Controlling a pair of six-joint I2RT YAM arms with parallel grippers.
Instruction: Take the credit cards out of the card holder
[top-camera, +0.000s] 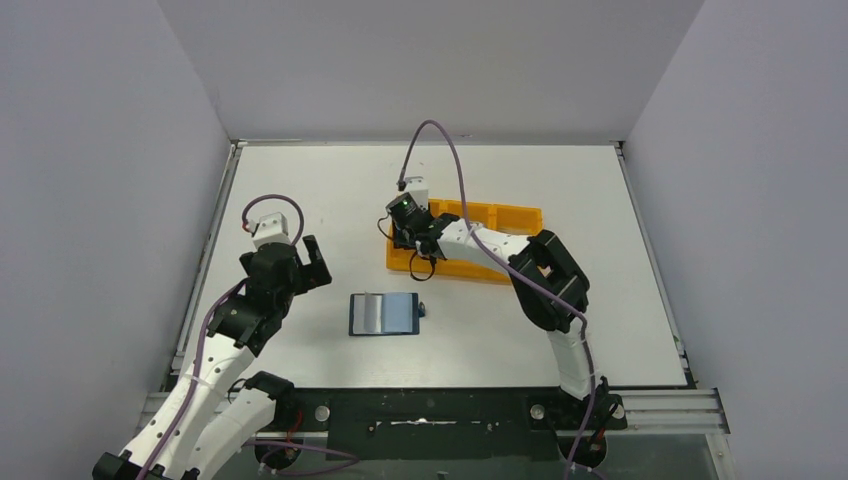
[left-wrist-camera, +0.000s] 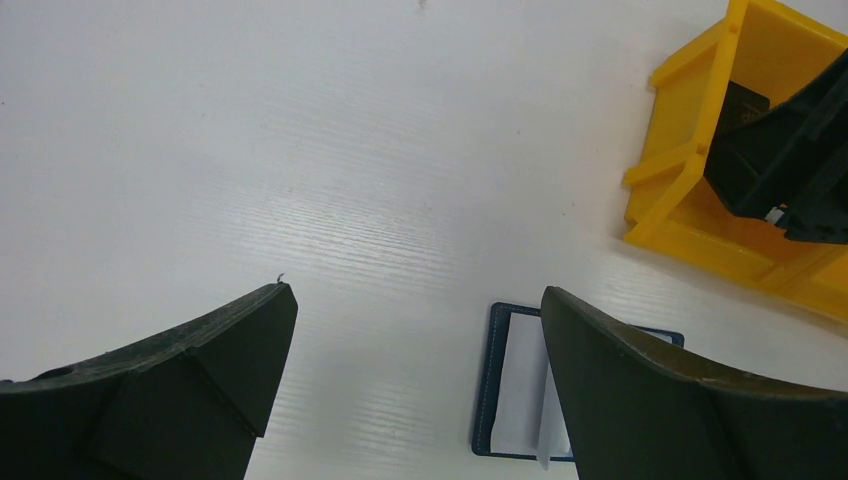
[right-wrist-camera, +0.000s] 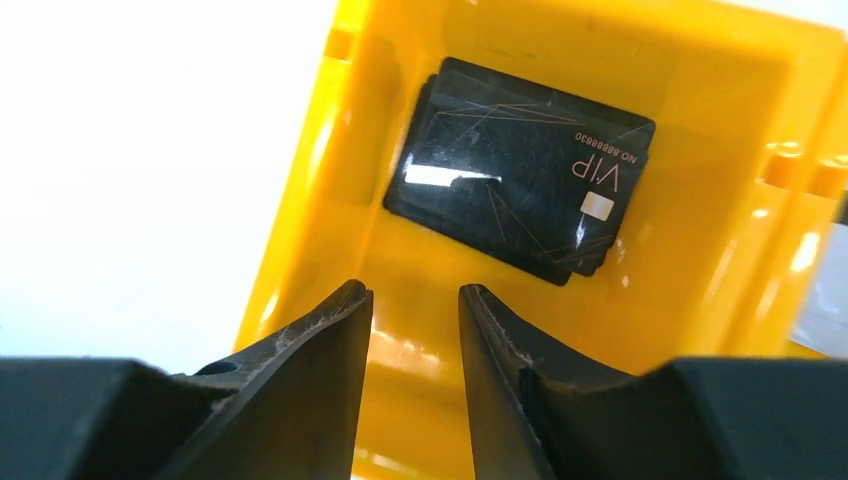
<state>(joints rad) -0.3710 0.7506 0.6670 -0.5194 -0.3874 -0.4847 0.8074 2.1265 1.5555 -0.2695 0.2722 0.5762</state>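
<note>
orange tray (top-camera: 512, 216): landmark; three compartments; laid flat on the white table (top-camera: 300, 180).
credit cards (right-wrist-camera: 520, 180): black, stacked flat on the floor of the tray's left end compartment. "VIP" and a number are printed on the top one. Offset edges of at least one more are seen beneath it; the count cannot be told. No card is touched by either gripper.
card holder (top-camera: 385, 313): dark navy, spread open and flat on the table. It is placed on the near side of the tray, towards the arm bases, close to the tray's left end but apart from it.
tab (top-camera: 423, 308): small, seen on the holder's edge nearest the tray's middle.
pale grey patch (top-camera: 372, 312): seen on the holder half farther from the tray's middle; whether it is a card cannot be told.
right gripper (right-wrist-camera: 412, 292): held over the tray's left end compartment, pointed down into it, just short of the cards.
right fingers (right-wrist-camera: 320, 340): parted by a narrow gap; nothing is pinched and bare tray floor is seen between them.
left gripper (left-wrist-camera: 417, 295): held above bare table, well to the left of the tray, with the card holder below and beside one fingertip.
left fingers (left-wrist-camera: 220, 350): spread wide, nothing held.
</note>
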